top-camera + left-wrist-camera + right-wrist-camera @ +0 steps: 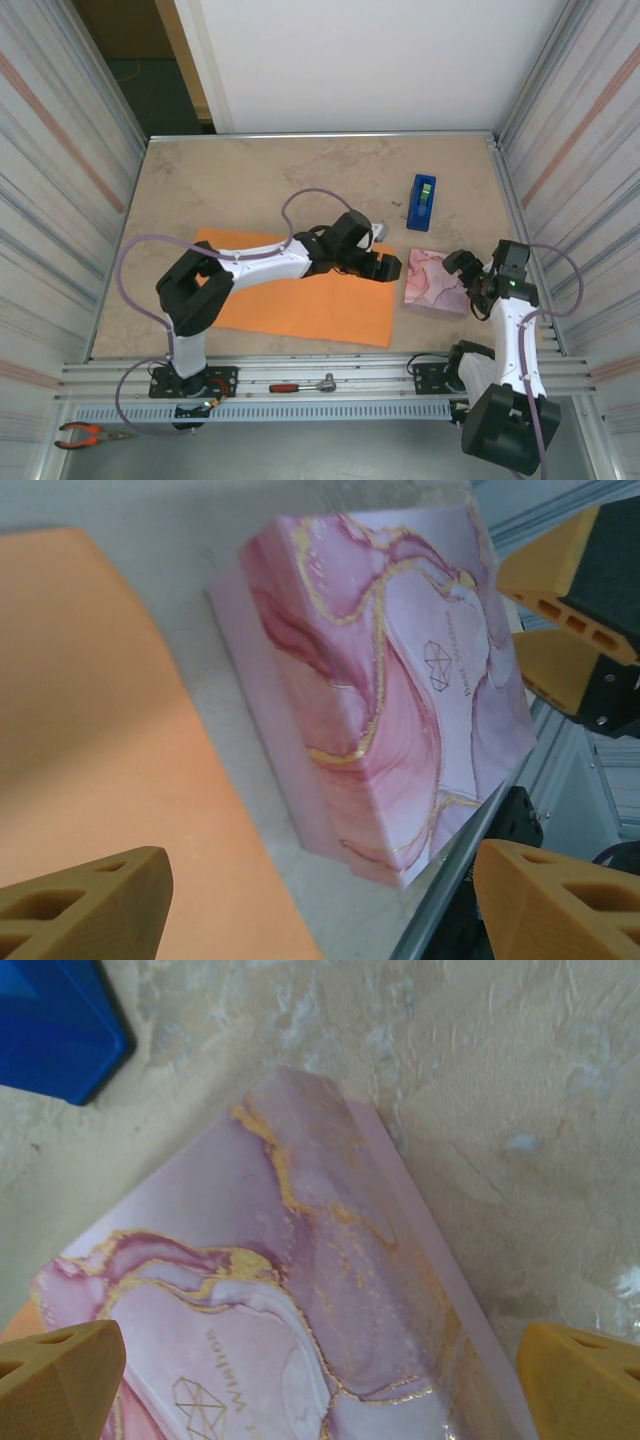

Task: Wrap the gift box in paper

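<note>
The box (435, 283) lies flat on the surface (250, 180), right of centre. It is just right of the paper (300, 300) and not on it. In the left wrist view a narrow strip of bare surface shows between the two. The paper is spread flat on the near left part of the surface.

The left arm reaches right across the paper. The left tool (390, 266) sits at the box's left edge with its fingers apart, clear of the box and holding nothing.

The right tool (468, 285) is at the box's right edge with its fingers spread wide and nothing clamped between them. Its wrist view looks down on the box's marbled top.

A blue tape dispenser (422, 202) stands on the far side of the box, apart from it.
</note>
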